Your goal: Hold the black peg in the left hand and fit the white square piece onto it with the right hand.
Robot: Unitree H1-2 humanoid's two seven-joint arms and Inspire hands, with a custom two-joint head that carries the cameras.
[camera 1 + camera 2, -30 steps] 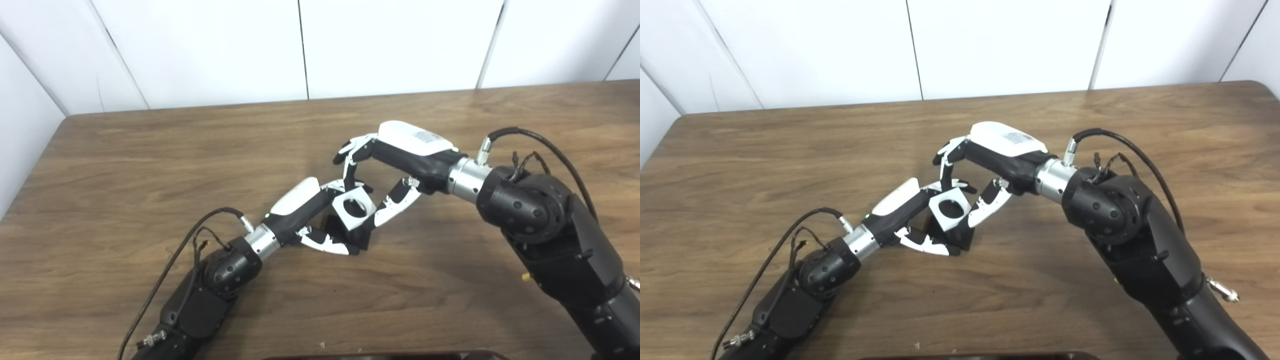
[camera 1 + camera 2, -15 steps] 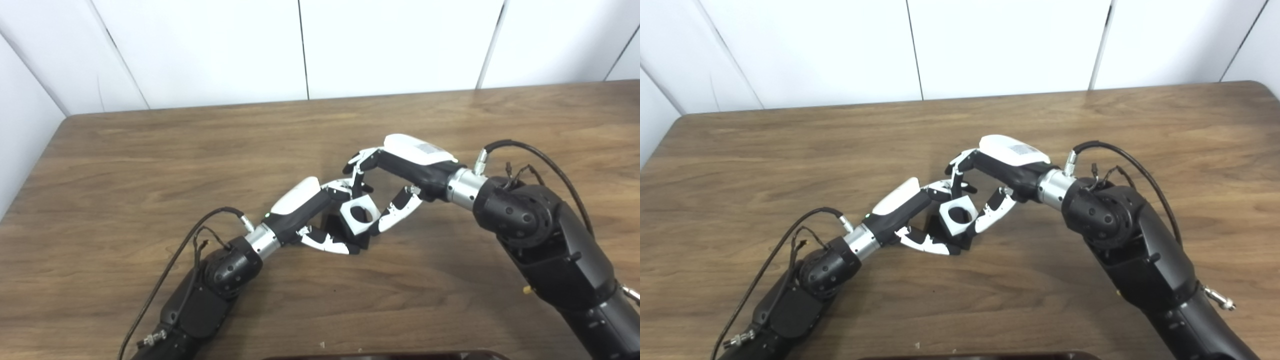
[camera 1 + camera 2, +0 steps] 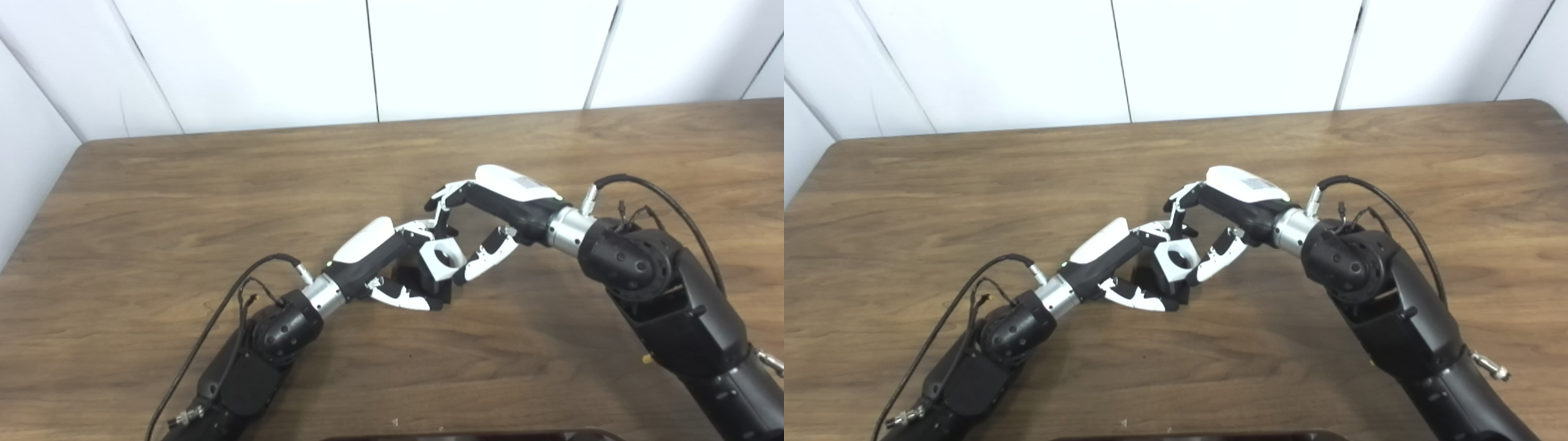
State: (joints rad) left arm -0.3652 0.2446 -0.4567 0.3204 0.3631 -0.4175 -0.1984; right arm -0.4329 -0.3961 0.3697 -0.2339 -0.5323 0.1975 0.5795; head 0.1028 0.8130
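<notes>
Left robot hand (image 3: 392, 269): grips black peg (image 3: 409, 274), low on counter (image 3: 184, 202).
Right robot hand (image 3: 484, 226): pinches white square piece (image 3: 442, 258) against the peg.

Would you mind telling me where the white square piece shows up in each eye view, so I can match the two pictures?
Left eye view: the white square piece sits just right of center, between the two hands.
Right eye view: the white square piece sits at center, slightly further left.
Shared landmark: the white-backed right robot hand holding it from the upper right.
</notes>
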